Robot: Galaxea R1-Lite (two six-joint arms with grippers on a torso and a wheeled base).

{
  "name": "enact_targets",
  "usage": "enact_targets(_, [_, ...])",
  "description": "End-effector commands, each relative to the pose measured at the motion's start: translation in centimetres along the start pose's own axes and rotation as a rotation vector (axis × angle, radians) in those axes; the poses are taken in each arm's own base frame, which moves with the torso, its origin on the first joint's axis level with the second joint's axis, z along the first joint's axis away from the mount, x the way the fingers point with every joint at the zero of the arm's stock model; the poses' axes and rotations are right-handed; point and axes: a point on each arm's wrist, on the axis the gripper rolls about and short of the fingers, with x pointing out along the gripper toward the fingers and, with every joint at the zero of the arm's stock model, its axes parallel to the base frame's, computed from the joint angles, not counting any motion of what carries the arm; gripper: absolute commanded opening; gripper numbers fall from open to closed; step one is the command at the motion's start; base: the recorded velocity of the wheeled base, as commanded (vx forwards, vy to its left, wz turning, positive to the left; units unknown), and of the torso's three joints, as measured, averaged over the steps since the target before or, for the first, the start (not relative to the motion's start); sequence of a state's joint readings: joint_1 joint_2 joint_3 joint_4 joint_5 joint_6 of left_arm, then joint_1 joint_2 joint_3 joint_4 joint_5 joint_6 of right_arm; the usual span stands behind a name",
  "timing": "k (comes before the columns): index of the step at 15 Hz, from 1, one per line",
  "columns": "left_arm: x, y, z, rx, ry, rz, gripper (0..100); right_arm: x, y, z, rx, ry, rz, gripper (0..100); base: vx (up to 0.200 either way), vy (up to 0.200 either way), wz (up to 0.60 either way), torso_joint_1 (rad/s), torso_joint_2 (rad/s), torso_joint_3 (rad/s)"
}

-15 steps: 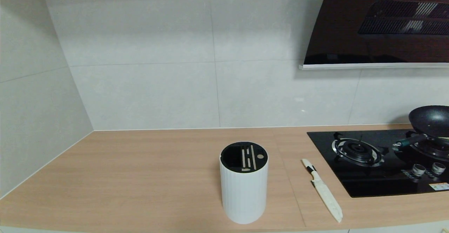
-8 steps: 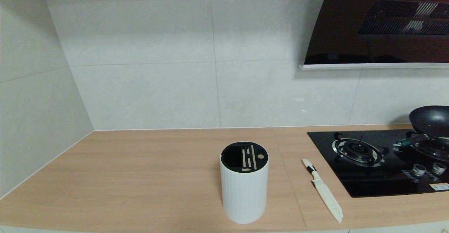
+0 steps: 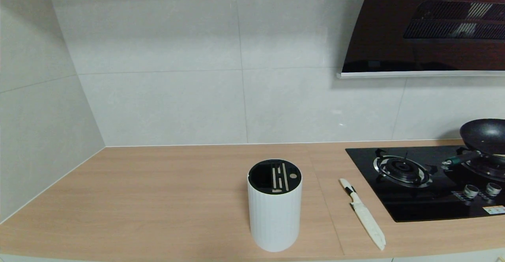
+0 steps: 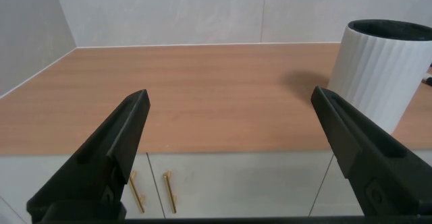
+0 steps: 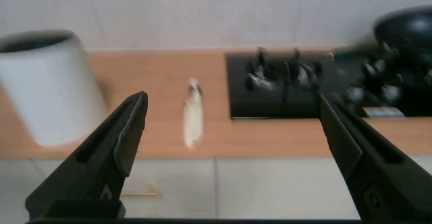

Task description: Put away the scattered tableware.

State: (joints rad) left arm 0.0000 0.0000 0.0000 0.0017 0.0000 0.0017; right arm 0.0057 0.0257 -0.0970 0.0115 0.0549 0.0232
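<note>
A white ribbed knife holder (image 3: 274, 206) with a black slotted top stands upright near the front of the wooden counter (image 3: 158, 199); it also shows in the left wrist view (image 4: 381, 72) and the right wrist view (image 5: 47, 86). A cream knife (image 3: 363, 214) with a black band lies flat between the knife holder and the stove, its blade toward the front edge, and appears in the right wrist view (image 5: 194, 113). My left gripper (image 4: 229, 153) hangs open in front of the counter edge. My right gripper (image 5: 229, 153) is open too, in front of the counter, facing the knife.
A black gas stove (image 3: 430, 179) fills the counter's right side, with a black wok (image 3: 483, 135) on its far burner and a range hood (image 3: 426, 29) above. Tiled walls close the back and left. Cabinet doors with gold handles (image 4: 169, 190) sit below the counter.
</note>
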Motion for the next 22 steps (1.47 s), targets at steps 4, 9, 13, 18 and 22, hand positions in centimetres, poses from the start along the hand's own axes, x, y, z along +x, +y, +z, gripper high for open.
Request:
enact_targets(4, [0.0,0.0,0.0,0.000,0.000,0.000,100,3.5,0.2,3.6,0.040,0.249,0.129,100,0.000,0.000,0.00,0.000,0.00,0.000])
enact_targets(9, [0.0,0.0,0.0,0.000,0.000,0.000,100,10.1,0.4,7.1,0.055,0.461,0.186,100,0.000,0.000,0.00,0.000,0.00,0.000])
enact_targets(13, [0.0,0.0,0.0,0.000,0.000,0.000,100,16.9,1.5,6.8,0.021,0.650,0.201,100,0.000,0.000,0.00,0.000,0.00,0.000])
enact_targets(18, [0.0,0.0,0.0,0.000,0.000,0.000,100,24.8,2.2,2.7,-0.011,0.753,0.152,100,0.000,0.000,0.00,0.000,0.00,0.000])
enact_targets(22, [0.0,0.0,0.0,0.000,0.000,0.000,100,30.1,2.8,-1.9,-0.038,0.885,0.136,100,0.000,0.000,0.00,0.000,0.00,0.000])
